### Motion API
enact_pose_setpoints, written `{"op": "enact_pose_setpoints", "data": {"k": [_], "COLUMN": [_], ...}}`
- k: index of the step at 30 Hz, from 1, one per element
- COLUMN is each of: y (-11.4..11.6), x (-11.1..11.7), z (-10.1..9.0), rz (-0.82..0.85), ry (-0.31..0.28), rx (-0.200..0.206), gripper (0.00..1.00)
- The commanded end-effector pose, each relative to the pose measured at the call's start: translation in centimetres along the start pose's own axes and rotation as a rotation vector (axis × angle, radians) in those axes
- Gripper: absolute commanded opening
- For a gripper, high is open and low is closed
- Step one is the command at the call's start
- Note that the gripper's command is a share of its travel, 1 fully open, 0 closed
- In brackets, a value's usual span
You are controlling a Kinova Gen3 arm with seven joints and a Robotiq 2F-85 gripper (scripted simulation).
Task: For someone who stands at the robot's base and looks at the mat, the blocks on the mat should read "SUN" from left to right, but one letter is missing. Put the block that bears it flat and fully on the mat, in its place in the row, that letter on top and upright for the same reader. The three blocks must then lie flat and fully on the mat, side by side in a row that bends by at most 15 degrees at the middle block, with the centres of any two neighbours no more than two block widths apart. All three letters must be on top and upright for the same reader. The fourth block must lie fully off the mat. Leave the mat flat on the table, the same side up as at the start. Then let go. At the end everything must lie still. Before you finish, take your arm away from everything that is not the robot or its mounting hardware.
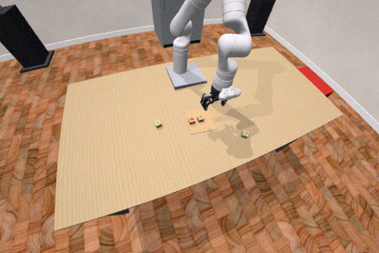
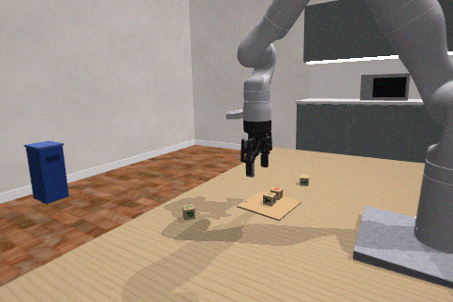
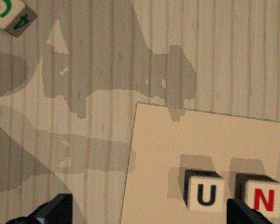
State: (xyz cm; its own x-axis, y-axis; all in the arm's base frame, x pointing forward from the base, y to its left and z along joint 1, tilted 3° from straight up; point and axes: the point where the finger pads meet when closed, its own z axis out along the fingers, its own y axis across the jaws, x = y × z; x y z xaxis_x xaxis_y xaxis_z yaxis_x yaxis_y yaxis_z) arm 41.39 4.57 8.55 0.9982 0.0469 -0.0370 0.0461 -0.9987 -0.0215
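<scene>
A small tan mat (image 1: 201, 123) lies on the table, also in the side view (image 2: 270, 204) and the wrist view (image 3: 207, 165). Two blocks stand on it side by side: a black U block (image 3: 205, 194) (image 1: 200, 117) (image 2: 269, 198) and a red N block (image 3: 263, 197) (image 1: 192, 120) (image 2: 276, 193). The mat is bare on the U's other side. A green G block (image 3: 7, 12) (image 1: 245, 134) (image 2: 189, 211) lies off the mat. Another green-lettered block (image 1: 157, 123) (image 2: 304, 179) lies off the mat on the far side; its letter is unreadable. My gripper (image 1: 209, 101) (image 2: 255, 160) (image 3: 149, 220) is open and empty, hovering above the mat's edge.
The robot base plate (image 1: 185, 75) stands behind the mat. A red patch (image 1: 315, 81) lies on the floor past the table's right edge. A blue bin (image 2: 46, 178) stands on the floor by the wall.
</scene>
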Motion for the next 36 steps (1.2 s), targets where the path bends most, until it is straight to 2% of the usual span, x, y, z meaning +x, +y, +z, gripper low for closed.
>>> {"op": "enact_pose_setpoints", "data": {"k": [1, 2, 4, 7, 10, 36], "y": [2.7, 3.3, 3.3, 4.4, 4.8, 4.8], "x": [-3.2, -4.1, -4.1, -6.2, -7.0, -7.0], "z": [-0.9, -0.9, -0.9, -0.7, -0.7, -0.7], "rz": [0.039, 0.038, 0.038, 0.034, 0.032, 0.032], "ry": [0.004, 0.002, 0.002, -0.002, -0.004, -0.004], "rx": [0.015, 0.016, 0.016, 0.017, 0.018, 0.018], "gripper": [1.0, 1.0, 1.0, 1.0, 1.0, 1.0]}}
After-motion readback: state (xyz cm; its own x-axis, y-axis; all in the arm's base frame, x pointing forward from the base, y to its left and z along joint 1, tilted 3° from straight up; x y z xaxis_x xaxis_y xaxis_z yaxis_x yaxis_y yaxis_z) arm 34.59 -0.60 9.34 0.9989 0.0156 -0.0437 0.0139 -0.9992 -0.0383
